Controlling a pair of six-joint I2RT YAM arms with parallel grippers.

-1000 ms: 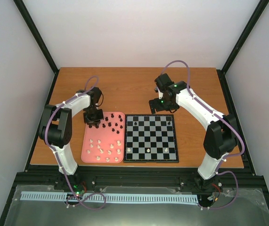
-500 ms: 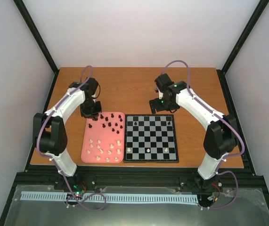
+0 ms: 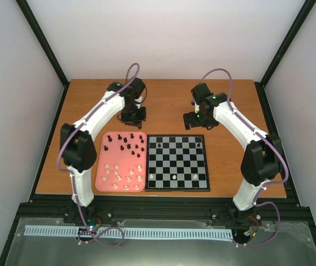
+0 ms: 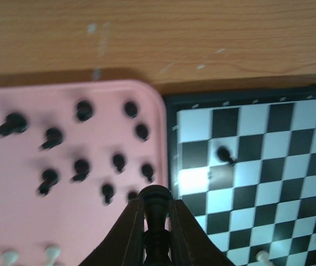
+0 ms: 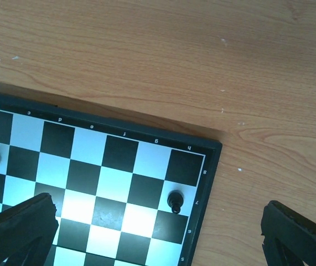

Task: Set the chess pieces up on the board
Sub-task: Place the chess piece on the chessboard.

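The board (image 3: 177,166) lies right of the pink tray (image 3: 103,166). My left gripper (image 3: 132,116) hovers over the bare wood just beyond the tray's far edge, shut on a black chess piece (image 4: 156,202) that stands upright between its fingers (image 4: 125,233). Several black pieces (image 4: 81,166) and cream-white pieces (image 3: 122,176) lie in the tray. Two black pieces (image 3: 159,144) (image 3: 198,144) stand near the board's far edge, three white ones (image 3: 174,176) near its front. My right gripper (image 5: 159,224) hangs open above the board's far right corner, near one black piece (image 5: 174,200).
Bare wooden table (image 3: 163,100) stretches behind the tray and board. The board's black border (image 5: 213,183) ends close to the right gripper's right finger (image 5: 296,235). The black cage frame (image 3: 47,50) and pale walls enclose the table.
My left arm has swung up from the tray's far left corner toward the back and right, carrying the black piece. My right gripper shifted slightly backward and to the right.
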